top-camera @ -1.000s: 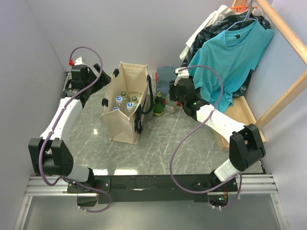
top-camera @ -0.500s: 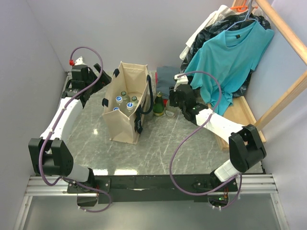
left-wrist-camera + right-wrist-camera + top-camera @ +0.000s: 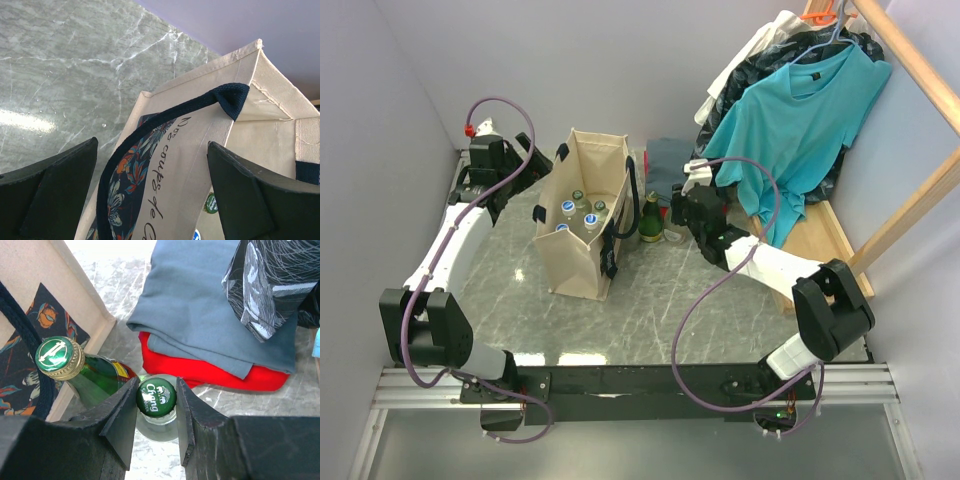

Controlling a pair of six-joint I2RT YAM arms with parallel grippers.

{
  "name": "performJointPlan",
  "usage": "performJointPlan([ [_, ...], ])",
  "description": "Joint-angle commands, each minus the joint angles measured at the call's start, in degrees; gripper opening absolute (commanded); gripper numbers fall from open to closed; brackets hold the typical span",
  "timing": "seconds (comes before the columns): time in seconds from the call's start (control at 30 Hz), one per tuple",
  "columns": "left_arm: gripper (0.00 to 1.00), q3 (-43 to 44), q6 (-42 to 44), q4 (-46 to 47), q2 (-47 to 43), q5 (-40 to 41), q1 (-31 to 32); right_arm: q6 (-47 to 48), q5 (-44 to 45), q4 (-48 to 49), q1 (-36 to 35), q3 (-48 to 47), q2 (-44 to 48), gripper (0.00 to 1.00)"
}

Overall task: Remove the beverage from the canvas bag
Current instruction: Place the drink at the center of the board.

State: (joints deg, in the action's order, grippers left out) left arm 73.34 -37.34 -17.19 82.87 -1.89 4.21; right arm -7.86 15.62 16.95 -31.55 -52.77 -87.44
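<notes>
From above, the canvas bag point(image 3: 585, 215) stands on the worktop point(image 3: 650, 300) left of the right tool point(image 3: 678, 213), whose jaws are hidden there. The left wrist view has the left tool point(image 3: 152, 167) wide open, facing the bag's rim. The right wrist view shows a green-capped clear bottle point(image 3: 156, 396) pinched in the right tool, outside the bag.

A clear bottle point(image 3: 156, 399), green-capped, stands upright, pinched in the right tool point(image 3: 156, 388). Left of it, the beige bag point(image 3: 575, 265) stands open, holding bottles point(image 3: 576, 212).
</notes>
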Motion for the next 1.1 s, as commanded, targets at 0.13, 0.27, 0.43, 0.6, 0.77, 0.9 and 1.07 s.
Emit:
performJointPlan([
  [0.13,0.96,-0.1,-0.5,1.4,0.0,-0.7,0.5,-0.8,3.6,6.6,-0.9,-1.4,2.3,0.00],
  [0.27,0.96,-0.1,-0.6,1.4,0.2,-0.8,0.5,-1.9,3.5,5.9,-0.8,-1.3,2.4,0.00],
  [0.43,0.96,-0.3,-0.6,1.6,0.3,-1.5,0.6,-3.5,4.9,2.8,-0.9,-2.6,2.3,0.10],
  [0.6,0.96,-0.4,-0.6,1.6,0.0,-1.3,0.8,-3.6,4.2,2.0,-1.1,-3.3,1.9,0.25],
  [0.77,0.96,-0.3,-0.5,1.5,-0.2,-0.8,0.9,-4.0,4.4,1.5,-1.0,-3.7,1.7,0.40],
  [0.9,0.96,-0.3,-0.5,1.5,-0.3,-0.9,0.9,-3.8,4.7,1.7,-1.0,-3.7,1.9,0.45],
  [1.07,0.96,-0.2,-0.5,1.5,-0.3,-1.0,1.0,-3.6,4.9,1.1,-1.0,-4.3,2.2,0.53],
])
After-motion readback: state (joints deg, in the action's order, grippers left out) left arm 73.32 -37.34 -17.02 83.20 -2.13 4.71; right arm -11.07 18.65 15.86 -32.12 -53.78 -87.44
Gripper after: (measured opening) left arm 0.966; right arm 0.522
